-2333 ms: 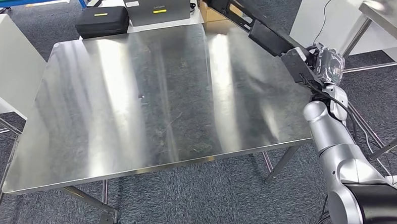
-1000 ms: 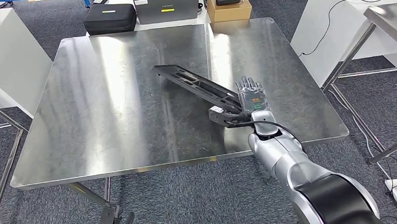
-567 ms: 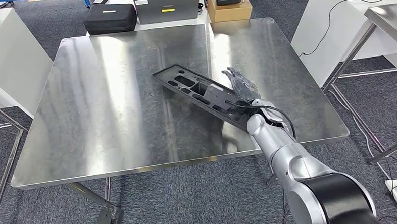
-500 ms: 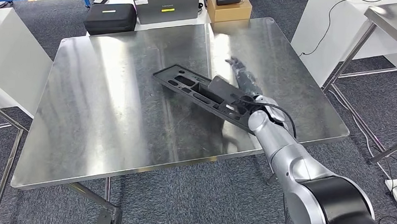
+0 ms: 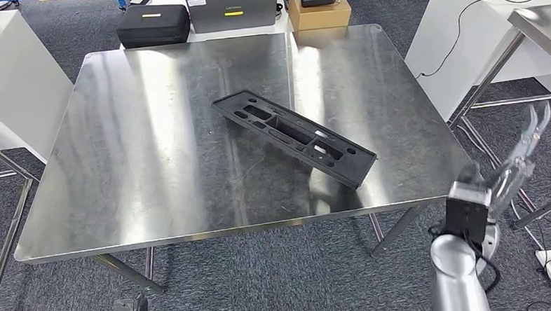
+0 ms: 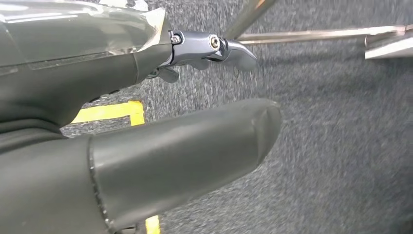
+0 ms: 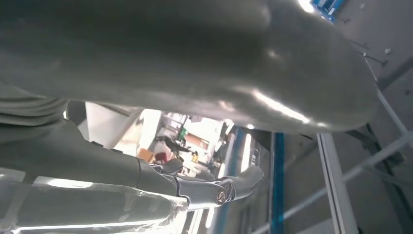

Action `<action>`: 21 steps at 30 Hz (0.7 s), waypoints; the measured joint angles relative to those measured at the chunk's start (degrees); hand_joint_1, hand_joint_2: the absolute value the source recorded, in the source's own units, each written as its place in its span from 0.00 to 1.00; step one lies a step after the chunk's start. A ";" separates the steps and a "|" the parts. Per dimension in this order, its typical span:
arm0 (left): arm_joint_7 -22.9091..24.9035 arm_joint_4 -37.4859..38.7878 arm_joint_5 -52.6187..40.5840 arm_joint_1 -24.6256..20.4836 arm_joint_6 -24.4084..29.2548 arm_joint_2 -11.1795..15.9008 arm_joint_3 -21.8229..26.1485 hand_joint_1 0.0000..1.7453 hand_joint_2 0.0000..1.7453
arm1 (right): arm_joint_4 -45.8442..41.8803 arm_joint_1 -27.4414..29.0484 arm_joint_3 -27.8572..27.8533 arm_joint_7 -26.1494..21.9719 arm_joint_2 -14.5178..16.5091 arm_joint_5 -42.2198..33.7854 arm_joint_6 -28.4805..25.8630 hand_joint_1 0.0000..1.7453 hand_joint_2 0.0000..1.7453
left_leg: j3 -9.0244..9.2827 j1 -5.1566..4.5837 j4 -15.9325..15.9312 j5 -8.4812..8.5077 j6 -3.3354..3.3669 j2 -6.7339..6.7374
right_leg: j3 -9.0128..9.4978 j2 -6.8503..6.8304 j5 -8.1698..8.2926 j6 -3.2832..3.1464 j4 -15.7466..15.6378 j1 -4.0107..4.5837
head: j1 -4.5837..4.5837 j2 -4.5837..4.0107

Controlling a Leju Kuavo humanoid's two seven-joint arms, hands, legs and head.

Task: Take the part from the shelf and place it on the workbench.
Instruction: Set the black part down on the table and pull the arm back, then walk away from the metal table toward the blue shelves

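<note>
Right hand (image 5: 521,152) prob. empty, fingers apart, off workbench (image 5: 154,168) edge; part (image 5: 294,136) mid-bench.

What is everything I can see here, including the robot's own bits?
Long black plastic part with cut-outs: one, black, lying flat near the middle of the workbench.
Shiny steel workbench: one, silver, centre.
Black zip case: one, black, beyond the far edge.
Grey box with yellow label: one, grey, beside the case.
Brown cardboard box: one, brown, beyond the far edge.
White cabinets: two, white, left and right.
Right hand: one, grey, off the bench's right side, holding nothing.
Left hand: one, grey, above carpet.
</note>
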 joint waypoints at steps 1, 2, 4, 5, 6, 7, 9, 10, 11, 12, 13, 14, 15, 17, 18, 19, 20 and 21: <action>-0.04 -0.22 0.19 0.14 -0.19 0.07 0.55 0.00 0.00 | -1.61 2.45 0.04 -0.74 0.13 -1.09 0.02 0.00 0.00 | 0.00 -0.03 0.02 -0.07 0.04 0.01 | 0.02 0.00 -0.02 0.02 -0.02 -0.01 | -0.01 0.00; -0.08 -0.39 0.42 0.29 -0.42 0.14 1.14 0.00 0.00 | -2.98 4.63 0.13 -1.26 0.33 -2.06 0.19 0.00 0.00 | 0.01 -0.06 0.05 -0.16 0.09 0.03 | 0.05 0.00 -0.04 0.07 -0.04 -0.04 | -0.01 0.00; -0.10 -0.64 0.79 0.67 -0.74 0.26 2.23 0.00 0.00 | -5.02 8.28 0.39 -1.74 0.91 -2.81 0.50 0.00 0.00 | 0.07 -0.16 0.11 -0.35 0.25 0.04 | 0.15 0.00 -0.09 0.18 -0.08 -0.14 | -0.01 0.00; -0.11 -0.79 0.86 0.88 -0.78 0.29 2.72 0.00 0.00 | -5.78 9.74 0.51 -1.83 1.22 -2.72 0.58 0.00 0.00 | 0.11 -0.21 0.14 -0.40 0.32 0.05 | 0.21 0.01 -0.11 0.24 -0.08 -0.19 | -0.02 0.00; -0.11 -0.98 0.82 1.07 -0.73 0.30 3.14 0.00 0.00 | -6.40 10.97 0.62 -1.87 1.53 -2.49 0.62 0.00 0.00 | 0.13 -0.28 0.19 -0.44 0.43 0.05 | 0.25 0.01 -0.12 0.33 -0.08 -0.25 | -0.02 0.00; -0.12 -1.16 0.69 1.22 -0.61 0.31 3.48 0.00 0.00 | -6.90 11.92 0.71 -1.90 1.81 -2.21 0.62 0.00 0.00 | 0.15 -0.36 0.23 -0.46 0.57 0.05 | 0.30 0.00 -0.12 0.45 -0.10 -0.32 | -0.01 0.00; -0.16 -1.46 0.37 1.38 -0.18 0.30 4.08 0.00 0.00 | -7.81 13.26 0.80 -1.88 2.24 -1.82 0.64 0.00 0.00 | 0.40 -0.48 0.02 -0.35 1.04 0.06 | 0.47 0.00 -0.12 0.87 -0.24 -0.46 | -0.02 0.00; -0.19 -1.61 0.21 1.43 0.03 0.25 4.32 0.00 0.00 | -8.25 13.73 0.82 -1.85 2.39 -1.79 0.69 0.00 0.00 | 0.72 -0.41 -0.35 -0.13 1.36 0.13 | 0.41 -0.01 -0.34 0.99 0.02 -0.52 | -0.01 0.00; -0.22 -1.74 0.04 1.46 0.25 0.19 4.51 0.00 0.00 | -8.66 14.10 0.83 -1.83 2.51 -1.81 0.79 0.00 0.00 | 1.07 -0.29 -0.76 0.10 1.71 0.23 | 0.03 0.00 -1.07 0.93 1.09 -0.53 | 0.05 0.00; -0.25 -1.85 -0.13 1.48 0.46 0.14 4.62 0.00 0.00 | -9.00 14.38 0.83 -1.78 2.58 -1.82 0.99 0.00 0.00 | 1.39 -0.14 -1.16 0.32 2.02 0.35 | -0.90 0.00 -2.40 0.69 3.40 -0.51 | 0.19 0.00; -0.26 -1.91 -0.28 1.51 0.65 0.09 4.69 0.00 0.00 | -9.22 14.64 0.83 -1.71 2.63 -1.81 1.21 0.00 0.00 | 1.55 -0.10 -1.34 0.41 2.22 0.45 | -2.41 0.01 -4.24 0.32 6.92 -0.53 | 0.33 0.00; -0.26 -1.92 -0.40 1.53 0.84 0.08 4.78 0.00 0.00 | -9.36 14.88 0.83 -1.62 2.67 -1.75 1.51 0.00 0.00 | 1.56 -0.14 -1.38 0.43 2.32 0.50 | -4.19 0.02 -6.25 0.00 11.09 -0.51 | 0.45 0.00; -0.26 -1.92 -0.47 1.57 0.92 0.04 4.92 0.00 0.00 | -9.42 15.15 0.82 -1.46 2.73 -1.67 1.82 0.00 0.00 | 1.51 -0.23 -1.37 0.43 2.33 0.53 | -5.77 0.02 -7.82 -0.10 14.80 -0.51 | 0.54 0.00; -0.25 -1.91 -0.52 1.67 0.80 -0.09 5.27 0.00 0.00 | -9.43 15.56 0.82 -1.14 2.90 -1.54 2.35 0.00 0.00 | 1.44 -0.42 -1.34 0.46 2.29 0.53 | -5.98 0.01 -8.50 0.26 16.54 -0.51 | 0.56 0.00; -0.25 -1.91 -0.52 1.70 0.60 -0.17 5.47 0.00 0.00 | -9.43 15.62 0.81 -1.01 2.99 -1.54 2.57 0.00 0.00 | 1.44 -0.47 -1.32 0.49 2.23 0.51 | -4.15 0.01 -7.57 0.58 13.74 -0.49 | 0.59 0.00; -0.25 -1.91 -0.52 1.70 0.40 -0.27 5.64 0.00 0.00 | -9.43 15.61 0.78 -0.91 3.07 -1.57 2.75 0.00 0.00 | 1.46 -0.50 -1.24 0.52 2.14 0.49 | -1.38 0.00 -6.29 0.80 9.24 -0.45 | 0.60 0.00; -0.24 -1.91 -0.52 1.70 0.22 -0.36 5.81 0.00 0.00 | -9.42 15.57 0.72 -0.78 3.16 -1.61 2.89 0.00 0.00 | 1.48 -0.60 -1.12 0.49 1.92 0.46 | 1.15 -0.01 -5.12 0.78 4.99 -0.31 | 0.58 0.00; -0.25 -1.91 -0.59 1.69 0.07 -0.43 5.92 0.00 0.00 | -9.42 15.54 0.63 -0.66 3.30 -1.65 3.00 0.00 0.00 | 1.52 -0.66 -0.99 0.42 1.63 0.45 | 3.02 -0.01 -4.25 0.56 1.77 -0.15 | 0.52 0.00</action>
